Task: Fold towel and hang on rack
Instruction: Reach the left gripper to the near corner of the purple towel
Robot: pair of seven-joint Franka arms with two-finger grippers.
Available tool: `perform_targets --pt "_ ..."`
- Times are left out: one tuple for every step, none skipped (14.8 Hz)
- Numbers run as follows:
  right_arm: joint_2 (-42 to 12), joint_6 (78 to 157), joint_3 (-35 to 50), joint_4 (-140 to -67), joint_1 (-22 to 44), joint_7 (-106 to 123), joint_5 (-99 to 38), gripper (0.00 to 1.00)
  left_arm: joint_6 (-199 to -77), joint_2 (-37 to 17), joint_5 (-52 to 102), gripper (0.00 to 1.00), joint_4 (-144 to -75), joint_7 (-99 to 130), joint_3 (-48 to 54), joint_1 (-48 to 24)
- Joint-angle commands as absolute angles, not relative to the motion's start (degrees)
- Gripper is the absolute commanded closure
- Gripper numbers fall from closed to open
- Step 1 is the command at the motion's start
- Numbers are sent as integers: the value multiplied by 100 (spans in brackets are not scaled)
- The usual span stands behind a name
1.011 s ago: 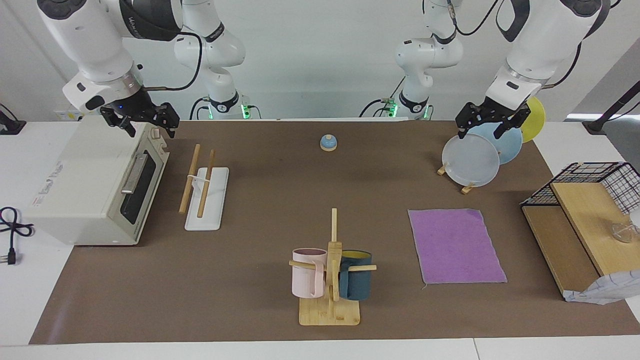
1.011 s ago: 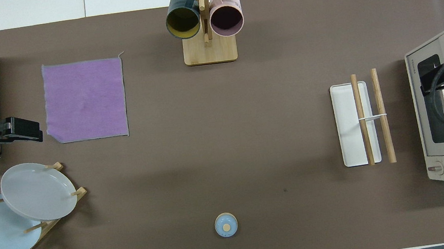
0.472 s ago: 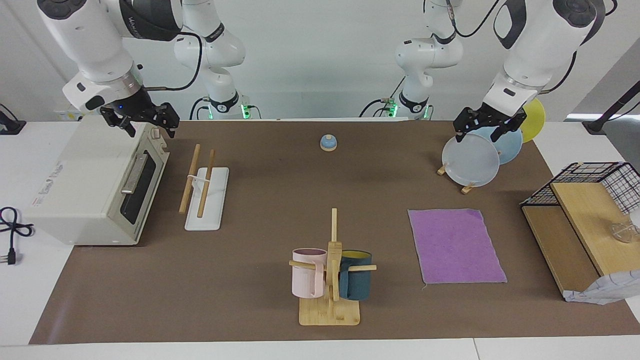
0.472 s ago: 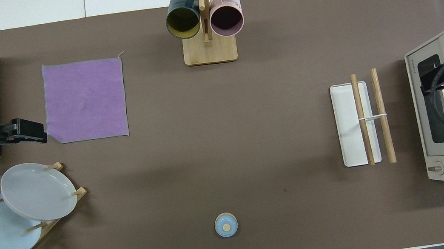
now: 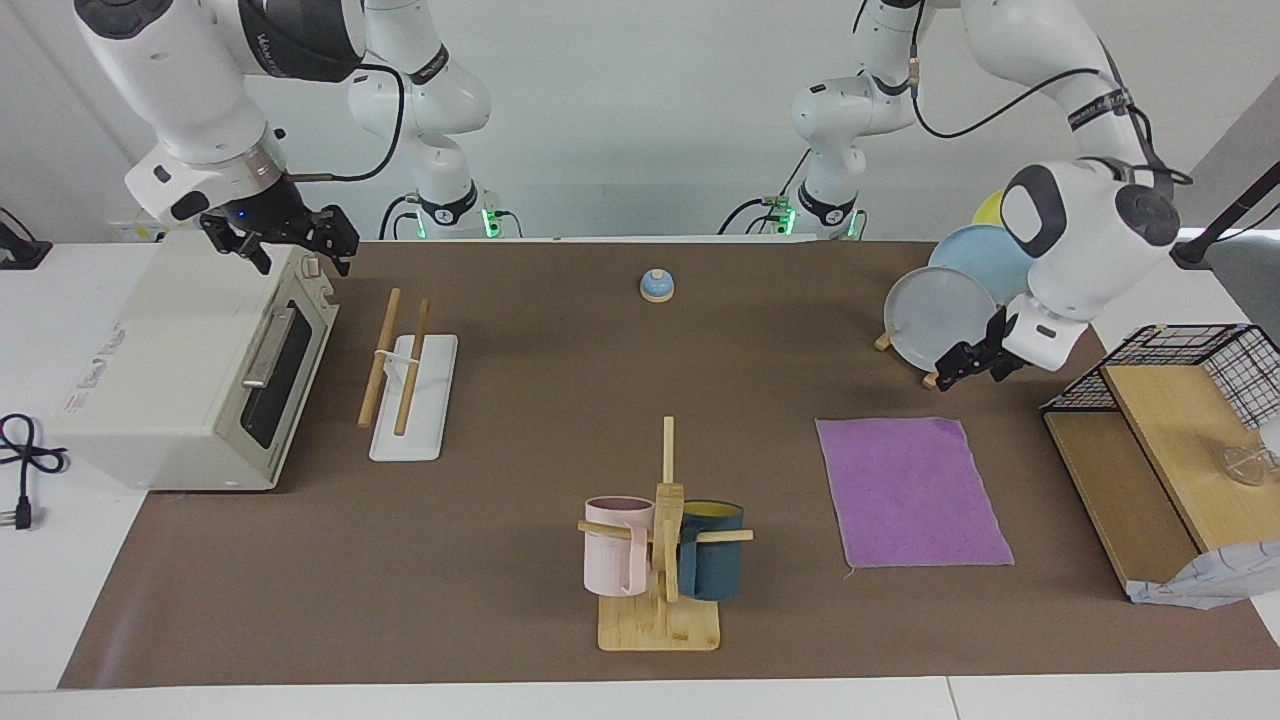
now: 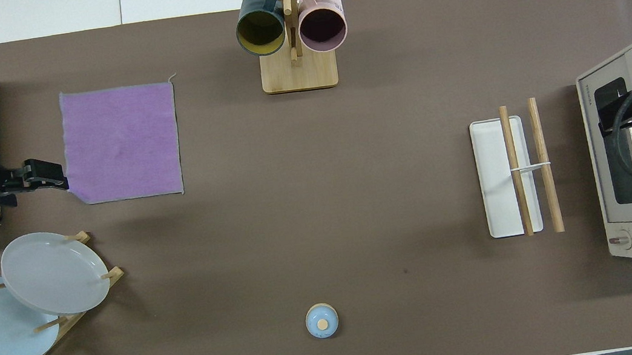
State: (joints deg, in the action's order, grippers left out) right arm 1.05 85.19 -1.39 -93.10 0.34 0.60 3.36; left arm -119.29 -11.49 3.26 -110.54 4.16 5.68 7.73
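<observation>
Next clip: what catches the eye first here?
The purple towel lies flat and unfolded on the brown mat, toward the left arm's end. The left gripper hangs low over the mat beside the towel's corner nearest the robots, not touching it. The rack sits bare beside the toaster oven, over which the right gripper waits.

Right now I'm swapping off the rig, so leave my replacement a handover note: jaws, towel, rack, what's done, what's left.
Left gripper: holds nothing, low beside the towel's corner nearest the plate stand; jaws open.
Right gripper: jaws open, empty, waiting over the toaster oven.
Towel: flat, unfolded, purple side up, at the left arm's end.
Rack: bare, beside the oven.
Done: nothing.
Left: grasp, fold, carry, hang.
</observation>
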Motion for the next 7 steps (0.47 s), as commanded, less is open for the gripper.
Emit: perform_targets --pt "202 8534 -114 -9396 -26 176 334 0 -12567 -1607 404 1 -11180 378 580 914" --pt "202 8517 -114 -9404 -26 176 334 0 -12681 -1756 413 2 -11162 387 580 931" --pt "202 8525 -114 -9404 0 176 334 0 -12761 -1862 413 5 -11153 387 580 940" --pt "202 8534 -114 -9404 9 176 334 0 -12831 -1924 413 6 -11162 395 580 949" --pt "202 8534 -114 -9404 9 176 334 0 -12797 -1925 413 9 -11153 404 580 958" --pt "202 8534 -114 -9404 -9 176 334 0 -12745 -1925 404 12 -11145 404 580 975" --pt "202 8534 -114 -9404 -17 176 334 0 -12727 -1925 413 18 -11145 413 580 984"
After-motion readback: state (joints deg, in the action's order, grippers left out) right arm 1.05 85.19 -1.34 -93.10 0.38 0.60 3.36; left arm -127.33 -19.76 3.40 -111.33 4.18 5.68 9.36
